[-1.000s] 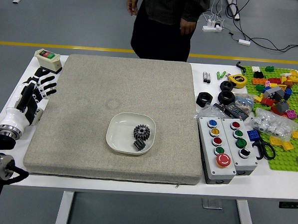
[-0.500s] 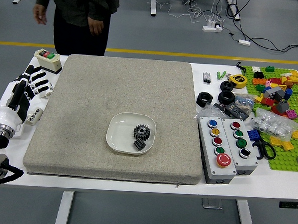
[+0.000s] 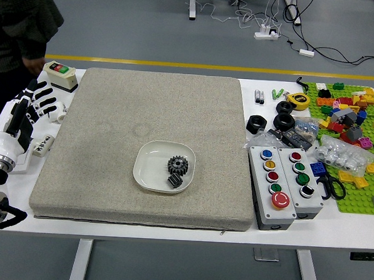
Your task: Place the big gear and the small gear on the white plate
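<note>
Two gears on the white plate [image 3: 145,170]: big gear [image 3: 177,165] upright-axis, in its right half; small gear [image 3: 175,181] just beside it toward the near rim, lying tilted. The plate sits inward of all edges of the grey mat [image 3: 98,167], widest mat span to its left and far side, less to the near edge. Left hand [image 3: 29,111] beyond the mat's left edge, fingers spread apart, grasping nothing; two white cylinders [image 3: 43,145] [image 3: 58,112] lie close by, and a switch box [image 3: 60,76] stands at the far left corner.

Right of the mat, two button boxes [image 3: 263,203] [image 3: 299,205] stand close to its edge, with a green baseplate [image 3: 356,205] of coloured bricks farther right (desk [image 3: 138,231] white). Grey floor [image 3: 180,33] with a yellow line [image 3: 178,65] beyond; person [image 3: 20,24] at the far left, one hand [image 3: 34,65] low near the switch box, partly hidden
</note>
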Controlling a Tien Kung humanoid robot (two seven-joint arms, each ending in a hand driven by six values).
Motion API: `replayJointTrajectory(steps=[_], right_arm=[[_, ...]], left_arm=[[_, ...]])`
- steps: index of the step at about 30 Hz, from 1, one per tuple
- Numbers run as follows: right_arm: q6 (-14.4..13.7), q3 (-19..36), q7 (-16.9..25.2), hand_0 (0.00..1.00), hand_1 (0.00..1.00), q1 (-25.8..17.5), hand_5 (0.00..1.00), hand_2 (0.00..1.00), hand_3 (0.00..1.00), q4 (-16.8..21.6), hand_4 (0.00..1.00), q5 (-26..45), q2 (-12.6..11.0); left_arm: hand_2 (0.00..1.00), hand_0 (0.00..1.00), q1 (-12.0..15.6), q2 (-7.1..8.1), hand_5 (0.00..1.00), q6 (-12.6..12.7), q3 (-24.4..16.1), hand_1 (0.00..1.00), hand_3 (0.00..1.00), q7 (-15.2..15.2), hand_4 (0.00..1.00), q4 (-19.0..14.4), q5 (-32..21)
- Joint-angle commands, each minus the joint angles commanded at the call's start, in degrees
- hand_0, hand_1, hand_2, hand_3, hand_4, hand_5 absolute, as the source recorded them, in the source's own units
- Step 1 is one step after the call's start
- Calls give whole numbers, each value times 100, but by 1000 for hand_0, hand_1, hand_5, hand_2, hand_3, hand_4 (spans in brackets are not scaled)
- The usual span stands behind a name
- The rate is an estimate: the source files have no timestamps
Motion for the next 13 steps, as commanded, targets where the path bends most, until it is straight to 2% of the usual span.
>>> replayJointTrajectory(steps=[13], right_arm=[[-14, 61, -7, 747, 774, 22, 726, 824, 765, 19, 920, -34, -14]], left_arm=[[810, 705, 16, -2, 834, -14, -47, 763, 789, -8, 858, -48, 21]])
